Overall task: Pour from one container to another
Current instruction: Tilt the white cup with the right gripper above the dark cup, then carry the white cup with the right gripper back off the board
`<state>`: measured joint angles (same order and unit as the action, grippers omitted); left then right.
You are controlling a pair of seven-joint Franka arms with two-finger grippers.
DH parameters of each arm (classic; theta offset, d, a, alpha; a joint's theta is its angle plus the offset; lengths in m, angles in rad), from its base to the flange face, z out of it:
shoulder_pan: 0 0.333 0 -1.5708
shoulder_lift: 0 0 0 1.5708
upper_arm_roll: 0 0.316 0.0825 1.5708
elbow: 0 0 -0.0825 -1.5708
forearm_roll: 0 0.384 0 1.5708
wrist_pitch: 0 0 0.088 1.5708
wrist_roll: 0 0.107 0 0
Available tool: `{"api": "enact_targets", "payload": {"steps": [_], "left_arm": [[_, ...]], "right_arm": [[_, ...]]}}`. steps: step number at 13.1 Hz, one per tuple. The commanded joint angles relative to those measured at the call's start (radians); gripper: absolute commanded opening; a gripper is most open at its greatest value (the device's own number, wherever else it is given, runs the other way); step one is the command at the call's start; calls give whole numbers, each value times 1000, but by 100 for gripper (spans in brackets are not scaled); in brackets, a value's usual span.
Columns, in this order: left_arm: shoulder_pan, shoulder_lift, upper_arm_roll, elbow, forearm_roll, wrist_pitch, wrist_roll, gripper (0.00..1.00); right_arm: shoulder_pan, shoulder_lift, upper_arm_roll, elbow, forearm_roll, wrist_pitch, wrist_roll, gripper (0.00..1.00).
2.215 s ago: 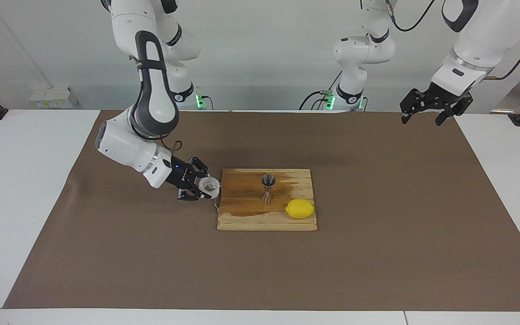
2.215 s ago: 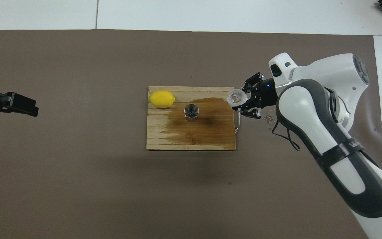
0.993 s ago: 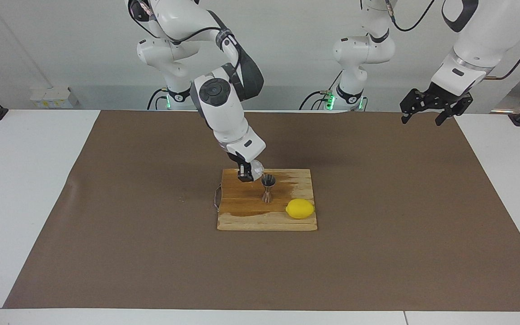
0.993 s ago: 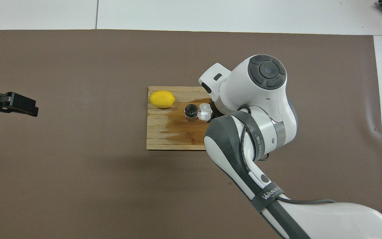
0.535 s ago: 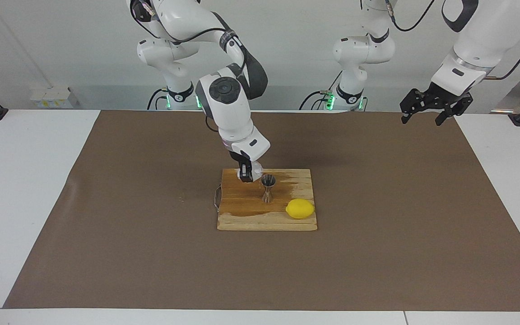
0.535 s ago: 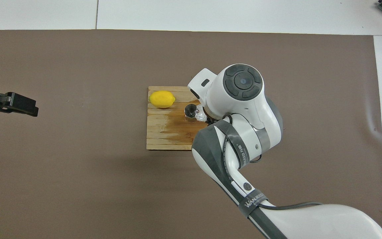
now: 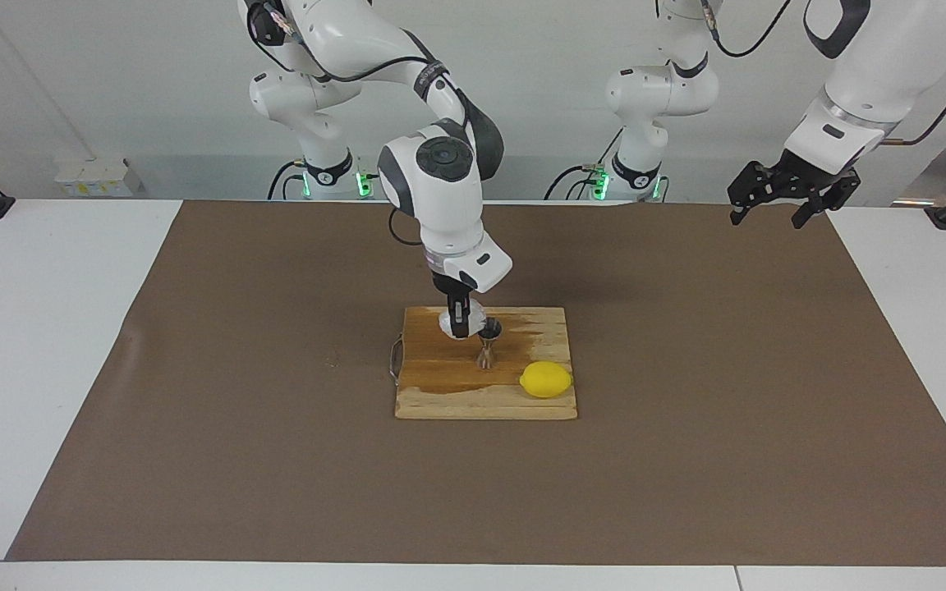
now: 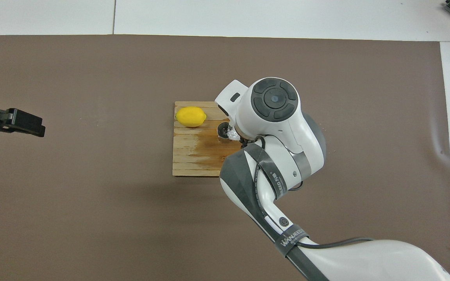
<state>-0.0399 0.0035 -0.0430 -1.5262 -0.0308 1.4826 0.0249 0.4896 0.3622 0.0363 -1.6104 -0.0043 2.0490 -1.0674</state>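
Two right fingers [image 7: 461,320] clamp glass cup [image 7: 448,321], tipped at jigger [image 7: 488,343].

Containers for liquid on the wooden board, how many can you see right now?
2. The small clear glass cup is shut in the right gripper, raised beside the jigger's mouth. The shiny steel hourglass jigger stands upright on the wooden board, nearer the robots than the yellow lemon.

Robotics lab: two Franka arms [image 7: 440,180] at white table [image 7: 46,345] w/ brown mat [image 7: 276,460], bare walls.
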Motion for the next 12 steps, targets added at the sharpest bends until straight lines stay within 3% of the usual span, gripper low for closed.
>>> {"api": "enact_targets", "payload": {"steps": [1,7,12], "left_arm": [[3,-13,2,-6,-11,-13,3,100],[3,-13,2,-6,-11,-13,3,100],[3,-13,2,-6,-11,-13,3,100]], "right_arm": [[-2,17,2,24,-40,8,32,13],[-11,12,7,21,-11,49,21,13],[-48,-54,5,-20,183,63,-103,12]]}}
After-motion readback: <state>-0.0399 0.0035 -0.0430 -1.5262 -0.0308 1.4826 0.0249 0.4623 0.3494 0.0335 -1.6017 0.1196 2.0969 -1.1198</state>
